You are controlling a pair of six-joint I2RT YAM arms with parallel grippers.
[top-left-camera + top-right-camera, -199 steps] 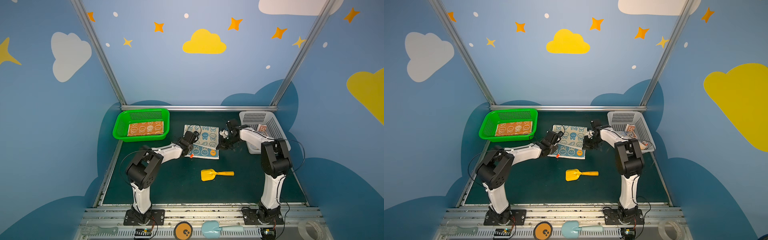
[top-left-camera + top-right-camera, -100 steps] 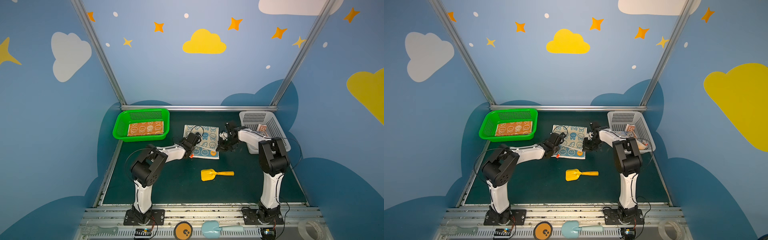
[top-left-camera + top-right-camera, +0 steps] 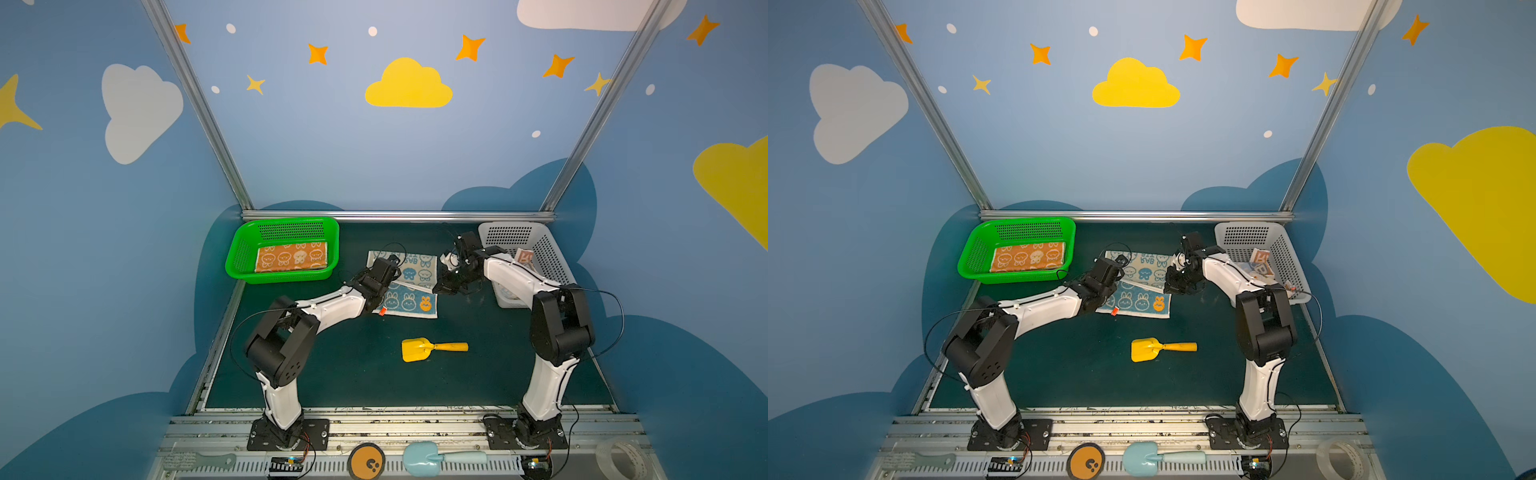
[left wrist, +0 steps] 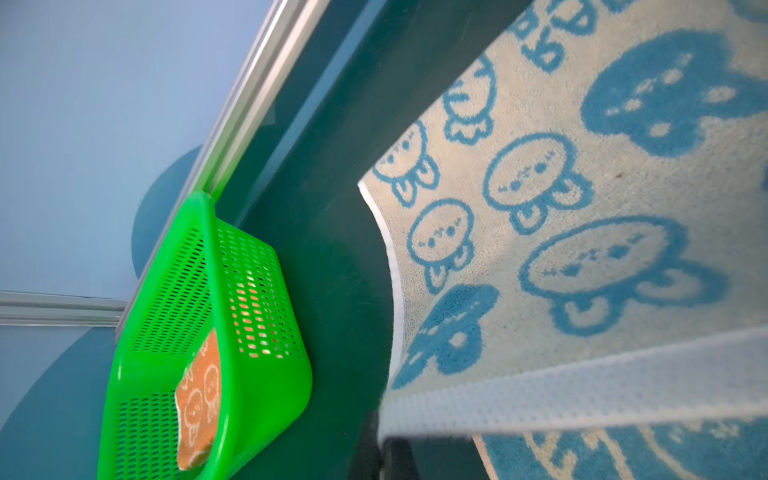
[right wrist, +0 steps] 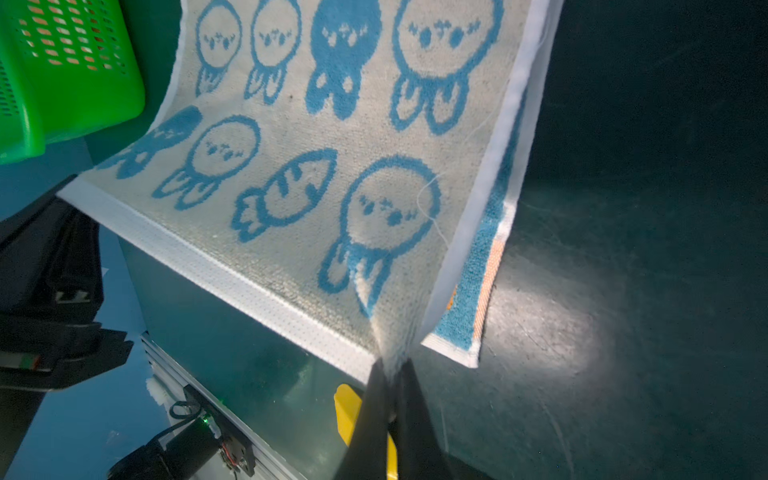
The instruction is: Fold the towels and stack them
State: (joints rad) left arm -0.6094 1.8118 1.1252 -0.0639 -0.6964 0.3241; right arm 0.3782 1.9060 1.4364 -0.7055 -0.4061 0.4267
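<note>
The cream-blue towel (image 3: 415, 266) (image 3: 1148, 266) lies mid-table. One hem is lifted and doubled back over its blue part, which rests on the mat. My left gripper (image 3: 390, 268) (image 4: 395, 453) is shut on one corner of that hem, and my right gripper (image 3: 438, 287) (image 5: 392, 370) pinches the other corner. Cream cloth (image 5: 311, 166) stretches taut between them. The orange towel (image 3: 291, 257) (image 4: 199, 399) lies folded in the green basket (image 3: 282, 276). The lettered towel (image 3: 524, 255) (image 3: 1260, 262) sits in the white basket (image 3: 511, 235).
A yellow toy shovel (image 3: 432, 348) (image 5: 345, 411) lies on the mat in front of the towel. On the front rail are an orange disc (image 3: 365, 461), a light-blue scoop (image 3: 436, 457) and a tape roll (image 3: 621, 457). Blue walls enclose the mat.
Both grippers keep their hold on the towel's hem and have shifted only slightly. The towel covers nearly the same patch of the mat.
</note>
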